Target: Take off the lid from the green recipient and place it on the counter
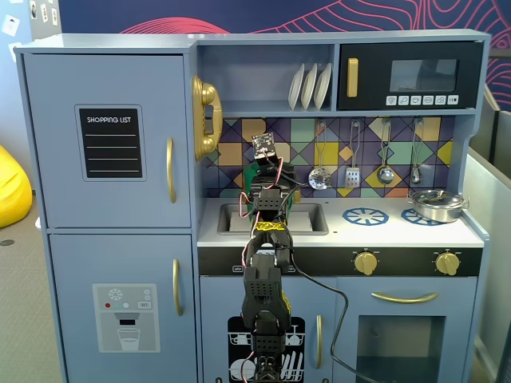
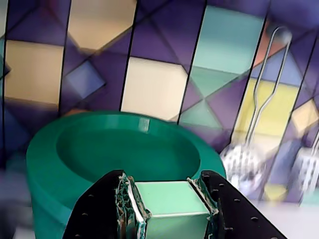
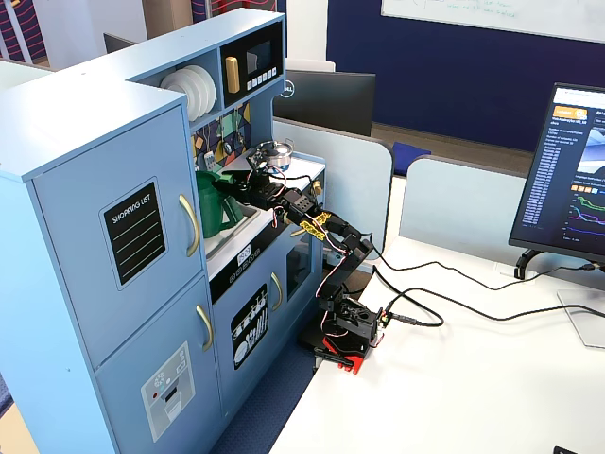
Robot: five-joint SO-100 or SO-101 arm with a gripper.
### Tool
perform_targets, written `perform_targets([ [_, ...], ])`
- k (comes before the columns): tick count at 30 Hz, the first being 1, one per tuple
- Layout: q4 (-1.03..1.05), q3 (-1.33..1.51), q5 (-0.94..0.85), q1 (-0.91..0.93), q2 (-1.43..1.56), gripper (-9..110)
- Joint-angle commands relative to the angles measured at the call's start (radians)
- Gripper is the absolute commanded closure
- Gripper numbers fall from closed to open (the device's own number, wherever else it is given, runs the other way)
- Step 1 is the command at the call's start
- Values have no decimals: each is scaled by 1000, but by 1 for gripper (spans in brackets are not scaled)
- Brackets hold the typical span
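Note:
In the wrist view my gripper (image 2: 163,180) is shut on the pale-green block handle (image 2: 172,201) of the round green lid (image 2: 124,149). The lid seems to rest on the dark-green recipient (image 2: 47,216); I cannot tell if there is a gap. In a fixed view the recipient (image 3: 210,208) stands in the sink of the white counter (image 3: 304,172), with my gripper (image 3: 230,184) at its top. In the front fixed view my arm (image 1: 267,207) hides the recipient and lid; the counter (image 1: 383,230) shows to the right.
A silver pan (image 1: 437,204) sits on the right burner and shows again in the side fixed view (image 3: 275,151). The sink (image 1: 311,217) is recessed under my arm. Metal utensils (image 2: 246,159) hang on the tiled back wall just right of the lid. A shelf runs overhead.

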Motion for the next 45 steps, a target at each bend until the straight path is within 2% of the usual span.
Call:
perform_targets([
  [1, -69, -129, 5, 11, 8, 101],
  [7, -38, -135, 3, 100, 40, 101],
  [18, 74, -57, 9, 509, 52, 101],
  [24, -120, 163, 35, 598, 48, 101],
  [33, -423, 451, 58, 618, -8, 101],
  [37, -554, 492, 74, 606, -64, 101],
  [45, -612, 439, 69, 583, -163, 101],
])
